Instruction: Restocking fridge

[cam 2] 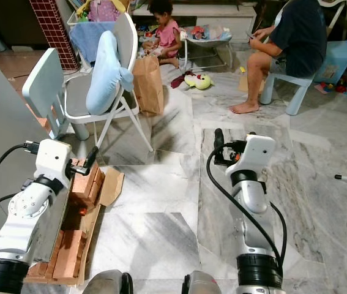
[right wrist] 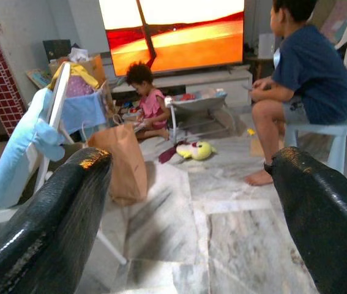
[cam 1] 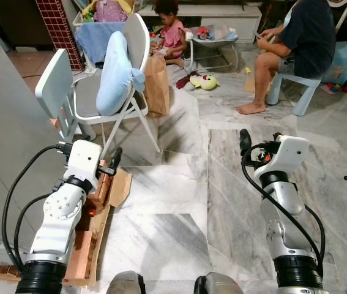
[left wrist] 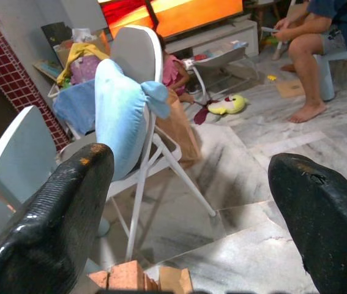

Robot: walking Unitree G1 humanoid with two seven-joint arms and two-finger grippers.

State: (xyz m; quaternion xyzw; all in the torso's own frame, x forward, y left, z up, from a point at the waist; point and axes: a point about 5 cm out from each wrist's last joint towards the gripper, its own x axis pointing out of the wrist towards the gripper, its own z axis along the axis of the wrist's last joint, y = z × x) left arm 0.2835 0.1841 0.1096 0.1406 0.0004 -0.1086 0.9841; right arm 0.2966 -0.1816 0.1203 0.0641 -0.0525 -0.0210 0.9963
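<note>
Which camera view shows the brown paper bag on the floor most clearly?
The right wrist view shows the brown paper bag best: most of its front stands unobstructed beside the folding chair. In both eye views it is farther off and smaller, next to the chair. In the left wrist view the chair and its blue pillow cover much of it.

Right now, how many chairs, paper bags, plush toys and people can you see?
Folding chairs: 1
Brown paper bags: 1
Yellow-green plush toys: 1
People: 2
Total: 5
</note>
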